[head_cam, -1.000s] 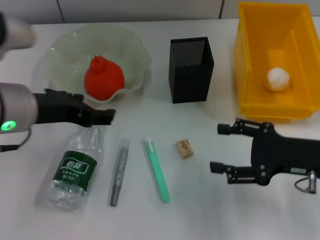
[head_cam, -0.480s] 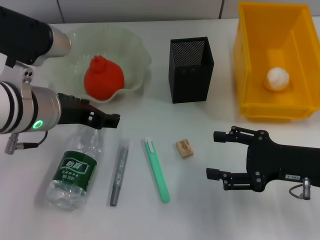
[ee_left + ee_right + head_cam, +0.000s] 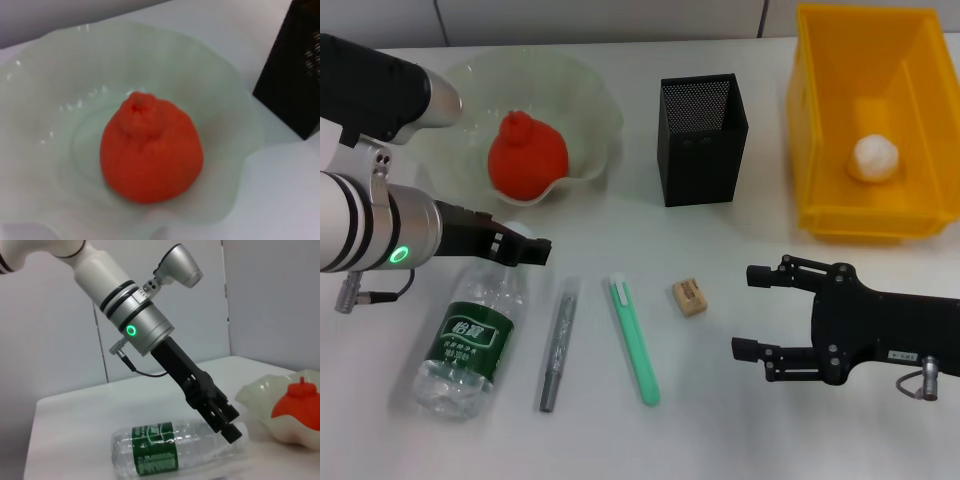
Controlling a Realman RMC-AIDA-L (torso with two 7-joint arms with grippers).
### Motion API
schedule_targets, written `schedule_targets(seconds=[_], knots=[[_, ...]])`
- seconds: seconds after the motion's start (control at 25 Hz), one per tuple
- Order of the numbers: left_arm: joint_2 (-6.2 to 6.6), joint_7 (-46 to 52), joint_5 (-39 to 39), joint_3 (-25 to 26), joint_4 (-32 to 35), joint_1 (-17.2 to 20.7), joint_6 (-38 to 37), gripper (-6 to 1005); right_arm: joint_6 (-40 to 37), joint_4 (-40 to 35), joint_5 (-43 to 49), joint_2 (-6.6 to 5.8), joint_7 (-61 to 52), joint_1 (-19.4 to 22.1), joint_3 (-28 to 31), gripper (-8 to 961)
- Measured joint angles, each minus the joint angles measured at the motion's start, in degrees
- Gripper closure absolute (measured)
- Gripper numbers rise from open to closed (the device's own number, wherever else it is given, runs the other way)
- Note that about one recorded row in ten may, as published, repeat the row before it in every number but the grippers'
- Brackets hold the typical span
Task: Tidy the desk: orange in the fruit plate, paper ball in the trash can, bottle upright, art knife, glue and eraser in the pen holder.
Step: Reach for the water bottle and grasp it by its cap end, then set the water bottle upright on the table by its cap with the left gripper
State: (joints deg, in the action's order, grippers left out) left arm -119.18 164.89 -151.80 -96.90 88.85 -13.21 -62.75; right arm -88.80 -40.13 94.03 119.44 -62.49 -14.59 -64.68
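The left tool point(image 3: 535, 249) hangs just over the cap end of the lying bottle point(image 3: 470, 340), its fingers wide open, probably to stand it up; the right tool point(image 3: 752, 310), wide and empty, waits near the eraser point(image 3: 689, 297)

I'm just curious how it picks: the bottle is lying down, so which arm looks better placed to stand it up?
Probably the left. The left gripper hovers right over the cap end of the lying bottle, beside the fruit plate. The right gripper hangs open across the table, past the eraser.
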Motion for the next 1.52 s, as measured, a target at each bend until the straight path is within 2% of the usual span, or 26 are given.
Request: schedule_targets(seconds=[0.32, 0.52, 0.68, 0.76, 1.12, 1.24, 1.28, 1.32, 1.44, 1.48, 1.52], knots=[[0.0, 0.0, -0.7, 0.1, -5.2, -1.9, 2.4, 173, 0.4, 1.4, 0.0, -0.03, -0.1, -0.9, -0.1, 119], [0.0, 0.1, -0.7, 0.2, -5.8, -2.4, 2.4, 173, 0.8, 1.5, 0.0, -0.03, -0.2, -1.0, -0.1, 119], [0.1, 0.1, -1.0, 1.5, -6.8, -4.5, -1.6, 174, 0.9, 1.6, 0.0, -0.01, -0.3, -1.0, -0.1, 119], [0.1, 0.1, -1.7, 1.5, -6.7, -4.8, -2.3, 395, 0.9, 1.6, 0.0, 0.0, -0.4, -1.0, -0.1, 119], [0.32, -1.8, -2.8, 1.3, -1.9, -3.2, -4.0, 510, 1.0, 1.6, 0.0, -0.01, -1.0, -0.9, 0.0, 118], [0.45, -6.5, 0.3, 3.2, 0.7, -1.4, -5.3, 548, 1.0, 1.6, 0.0, -0.04, -1.1, -0.8, 0.2, 118], [0.51, -11.9, 4.9, 5.8, 2.4, 0.2, -6.1, 548, 0.8, 1.5, 0.0, -0.05, -1.1, -0.8, 0.3, 118], [0.51, -11.9, 4.9, 5.8, 2.4, 0.2, -6.1, 548, 0.8, 1.5, 0.0, -0.05, -1.1, -0.8, 0.3, 119], [0.55, -24.5, 16.1, 11.4, 4.1, 3.9, -6.9, 548, 0.5, 1.3, 0.0, -0.07, -1.3, -0.8, 0.4, 119], [0.55, -33.2, 24.1, 15.0, 4.1, 6.2, -7.1, 548, 0.5, 1.1, 0.0, -0.08, -1.7, -0.7, 0.4, 119], [0.55, -33.2, 24.1, 15.0, 4.1, 6.2, -7.1, 548, 0.5, 1.1, 0.0, -0.08, -1.7, -0.7, 0.4, 119]])
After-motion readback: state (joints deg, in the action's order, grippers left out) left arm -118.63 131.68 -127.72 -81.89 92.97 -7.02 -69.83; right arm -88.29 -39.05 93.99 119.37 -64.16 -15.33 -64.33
